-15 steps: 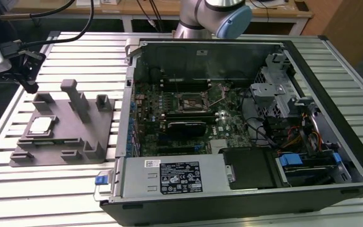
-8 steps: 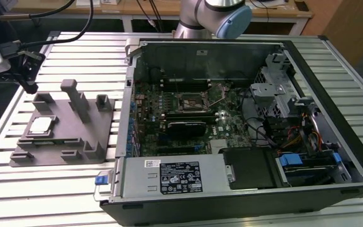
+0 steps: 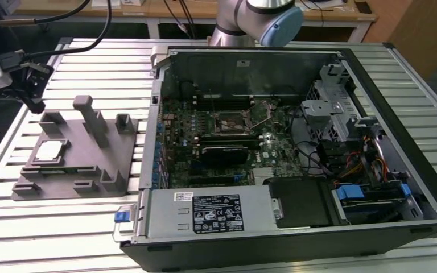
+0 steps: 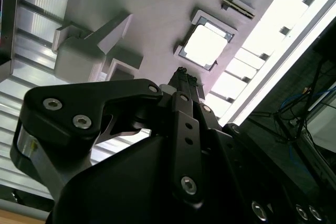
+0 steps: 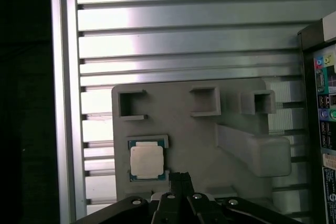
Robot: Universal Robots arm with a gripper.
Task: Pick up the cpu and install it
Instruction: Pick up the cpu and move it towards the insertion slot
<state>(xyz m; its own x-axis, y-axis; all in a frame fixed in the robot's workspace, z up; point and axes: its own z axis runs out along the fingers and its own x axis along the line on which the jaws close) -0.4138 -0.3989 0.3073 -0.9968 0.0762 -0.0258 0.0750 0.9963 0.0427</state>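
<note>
A slatted metal table [image 3: 52, 227] carried a grey moulded plastic fixture [image 3: 89, 156] toward the exterior view's left, with an open computer case [image 3: 295, 249] just beside it on the right.

The cpu [image 3: 49, 150] is being seen as a small, flat, square chip with its pale silver-grey metal top facing up. In the first wrist view, the cpu [image 5: 146, 161] is being framed by a thin blue-green border around the lid. It is being cradled level in a shallow square recess of the grey fixture [image 3: 82, 162], toward the exterior view's left, not yet installed. In the second wrist view its top [image 4: 206, 45] is being lit bright white.
</note>
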